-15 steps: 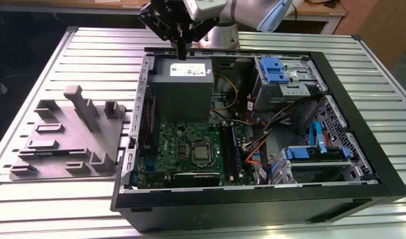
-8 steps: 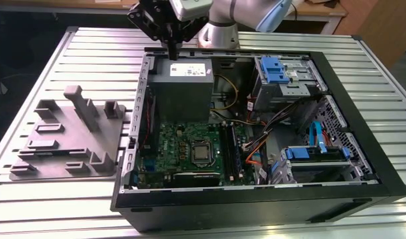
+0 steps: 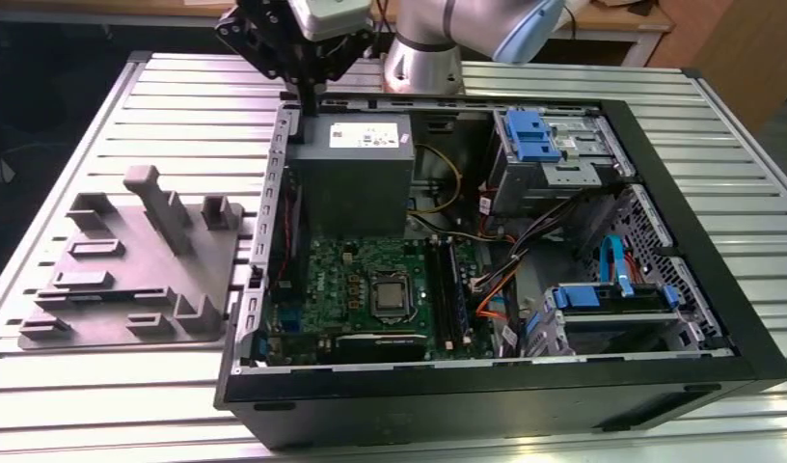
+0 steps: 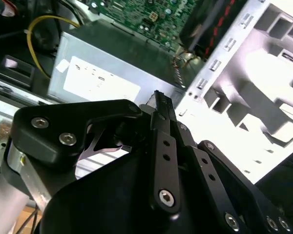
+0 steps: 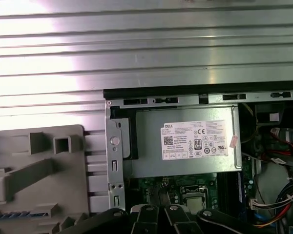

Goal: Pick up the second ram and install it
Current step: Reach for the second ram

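— Exterior view, upper part of the frame, left of centre: is that our black metal pincer [image 3: 310,89]?
— It is. It hangs above the far rim of the open black computer case [image 3: 497,386], over the grey metal power-supply box [image 3: 352,178]. We read it as clenched, its tips drawn together into one narrow point.
— And where do we place the second ram [image 5: 22,214]?
— At the lower left of the first wrist view we see a long, thin blue-green strip in a slot of the pale grey moulded fixture [image 5: 68,185]. We take that strip for the stick, though we cannot be sure.
— So it is well apart from the pincer?
— Yes. In the exterior view the fixture sits at the left of the frame on the ribbed aluminium bench [image 3: 188,106], just beside the case. The large green motherboard [image 3: 348,275] lies lower centre.
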Action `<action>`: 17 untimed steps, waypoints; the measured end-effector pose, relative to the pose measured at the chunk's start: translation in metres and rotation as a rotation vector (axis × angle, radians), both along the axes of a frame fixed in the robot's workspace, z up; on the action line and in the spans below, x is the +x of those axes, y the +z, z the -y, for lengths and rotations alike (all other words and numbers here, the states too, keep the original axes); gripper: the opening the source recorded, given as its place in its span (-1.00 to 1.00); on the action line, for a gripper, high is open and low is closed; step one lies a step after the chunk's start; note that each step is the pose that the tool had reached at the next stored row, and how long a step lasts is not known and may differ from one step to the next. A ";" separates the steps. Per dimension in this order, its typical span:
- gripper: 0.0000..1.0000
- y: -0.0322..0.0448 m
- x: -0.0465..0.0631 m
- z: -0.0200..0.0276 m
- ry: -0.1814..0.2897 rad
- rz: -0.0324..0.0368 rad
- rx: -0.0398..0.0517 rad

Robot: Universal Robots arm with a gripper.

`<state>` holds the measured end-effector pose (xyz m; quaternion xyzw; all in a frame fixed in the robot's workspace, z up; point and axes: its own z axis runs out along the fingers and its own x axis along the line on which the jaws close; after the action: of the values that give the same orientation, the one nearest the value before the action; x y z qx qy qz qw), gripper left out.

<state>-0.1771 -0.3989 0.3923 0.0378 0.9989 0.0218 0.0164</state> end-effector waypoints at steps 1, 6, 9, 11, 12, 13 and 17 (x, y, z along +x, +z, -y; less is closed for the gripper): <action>-0.80 0.0000 -0.003 0.0000 0.000 0.0005 0.0000; -0.80 -0.0003 -0.016 0.0000 0.000 0.0026 0.0000; -0.80 -0.0005 -0.023 0.0000 0.000 0.0035 0.0000; -0.80 -0.0006 -0.027 0.0000 0.000 0.0042 0.0000; -0.80 -0.0006 -0.030 0.0000 0.000 0.0047 0.0000; -0.80 -0.0007 -0.033 0.0000 0.000 0.0051 0.0000; -0.80 -0.0010 -0.043 0.0000 0.000 0.0067 0.0000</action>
<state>-0.2199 -0.3989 0.3913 0.0377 0.9989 0.0220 0.0197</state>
